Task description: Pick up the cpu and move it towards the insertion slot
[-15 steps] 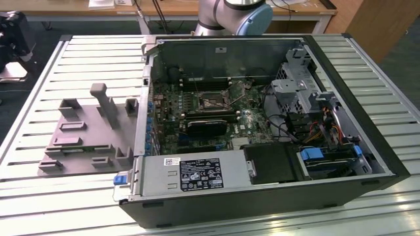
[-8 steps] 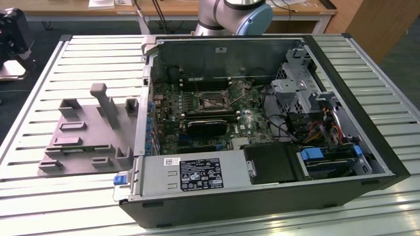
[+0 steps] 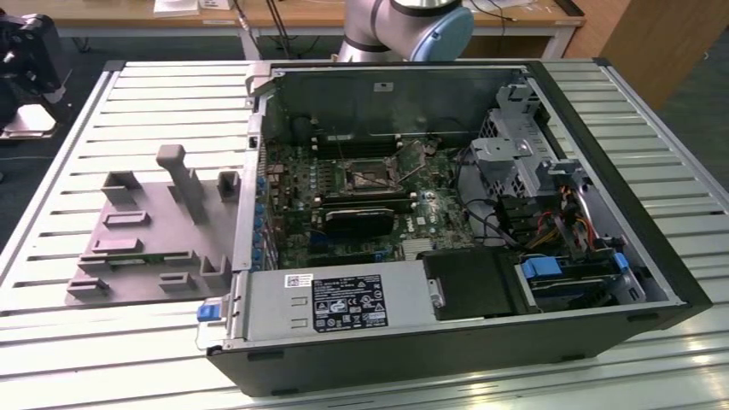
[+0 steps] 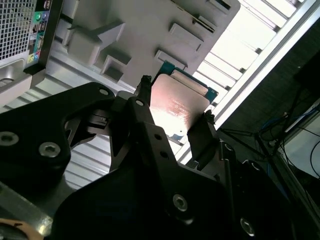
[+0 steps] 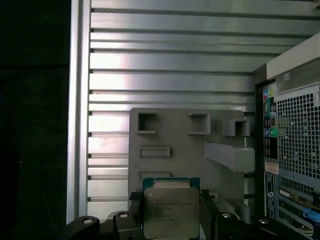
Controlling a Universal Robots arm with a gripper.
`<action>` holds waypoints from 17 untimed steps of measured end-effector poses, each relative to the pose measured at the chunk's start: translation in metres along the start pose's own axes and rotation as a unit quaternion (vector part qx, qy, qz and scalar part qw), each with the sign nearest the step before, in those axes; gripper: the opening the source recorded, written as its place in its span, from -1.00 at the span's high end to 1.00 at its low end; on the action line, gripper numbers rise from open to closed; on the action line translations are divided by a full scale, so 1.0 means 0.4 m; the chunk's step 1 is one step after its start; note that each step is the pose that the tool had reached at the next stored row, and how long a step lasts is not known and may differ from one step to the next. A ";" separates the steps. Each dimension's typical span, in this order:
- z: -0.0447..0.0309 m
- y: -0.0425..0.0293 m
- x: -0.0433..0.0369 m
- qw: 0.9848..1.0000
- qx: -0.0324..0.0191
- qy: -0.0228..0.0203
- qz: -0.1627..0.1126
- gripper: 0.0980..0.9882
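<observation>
The cpu [image 5: 170,212] [image 4: 177,107], a thin square plate with a shiny metal top, sits between the two black fingers of my gripper [image 5: 171,220] [image 4: 177,98], which is shut on its opposite edges. A green-blue edge shows along its far side. It hangs near the left side of the grey plastic fixture [image 5: 170,135] [image 4: 140,30], close to the slatted table's edge. The insertion slot [image 3: 367,173], a dark square socket with a thin metal frame, lies on the green board inside the open computer case [image 3: 456,256].
On the exterior view's left, the grey fixture [image 3: 148,231] stands with upright blocks and a tall post [image 3: 183,184]. The case's rear wall with ports [image 5: 292,150] rises beside the fixture. An arm joint [image 3: 411,26] is behind the case. The table edge [image 5: 80,125] drops to dark floor.
</observation>
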State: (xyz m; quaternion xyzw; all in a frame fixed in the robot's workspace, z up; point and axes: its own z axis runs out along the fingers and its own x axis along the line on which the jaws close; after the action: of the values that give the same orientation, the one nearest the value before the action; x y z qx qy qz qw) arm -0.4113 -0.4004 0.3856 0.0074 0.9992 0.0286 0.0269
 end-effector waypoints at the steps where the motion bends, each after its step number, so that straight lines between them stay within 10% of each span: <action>1: 0.000 0.000 -0.006 1.000 0.000 0.000 0.000 0.01; 17: 0.008 0.002 -0.138 1.000 0.000 0.000 0.000 0.01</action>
State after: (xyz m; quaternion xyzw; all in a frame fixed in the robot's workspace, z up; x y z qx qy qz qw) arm -0.3562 -0.4004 0.3856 0.0074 0.9992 0.0286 0.0267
